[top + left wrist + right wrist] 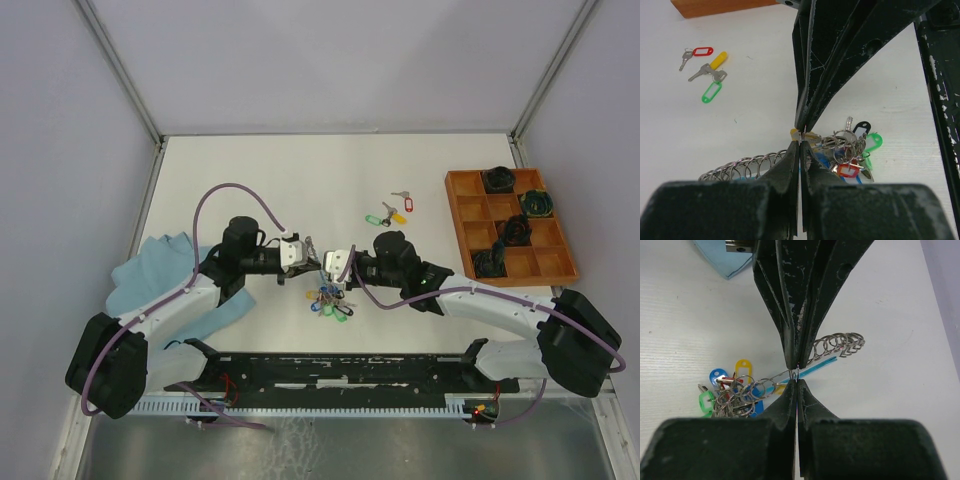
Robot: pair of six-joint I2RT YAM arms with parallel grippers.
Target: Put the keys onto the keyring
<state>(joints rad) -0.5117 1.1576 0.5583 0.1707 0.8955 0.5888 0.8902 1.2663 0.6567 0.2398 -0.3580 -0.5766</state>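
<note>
The keyring's thin grey wire with its blue sleeve (822,365) runs between two pairs of fingertips that meet tip to tip. My left gripper (800,142) and right gripper (796,382) are both shut on that wire at one spot; they also show in the top view, left (316,262) and right (334,266). A small ring and a yellow-tagged key (810,135) hang right at the pinch. A bunch of keys with coloured tags (852,150) (732,392) (328,300) hangs on the wire and rests on the table. Three loose keys (390,212) (707,67) lie further back.
A row of linked silver rings (837,344) (737,167) lies beside the sleeve. An orange tray (505,262) with dark coiled bundles stands at the right. A blue cloth (160,265) lies at the left under the left arm.
</note>
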